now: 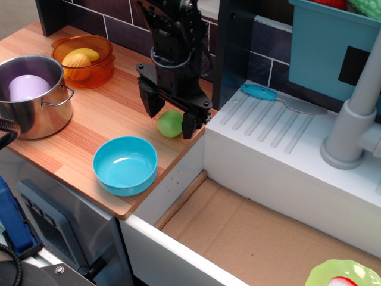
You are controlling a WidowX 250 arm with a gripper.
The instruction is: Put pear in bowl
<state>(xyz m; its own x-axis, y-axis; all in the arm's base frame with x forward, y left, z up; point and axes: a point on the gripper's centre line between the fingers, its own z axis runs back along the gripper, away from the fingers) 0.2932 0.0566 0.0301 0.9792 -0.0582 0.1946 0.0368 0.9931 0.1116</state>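
The light-green pear lies on the wooden counter near its right edge. My black gripper is open and lowered over it, one finger to the pear's left and one finger to its right, so the pear sits between the jaws without being squeezed. The cyan-blue bowl stands empty on the counter just in front and to the left of the pear, near the front edge.
A steel pot holding a lilac object stands at the left. A see-through orange bowl with yellow-orange toy fruits is at the back left. A white sink drainboard with a blue-handled knife lies to the right.
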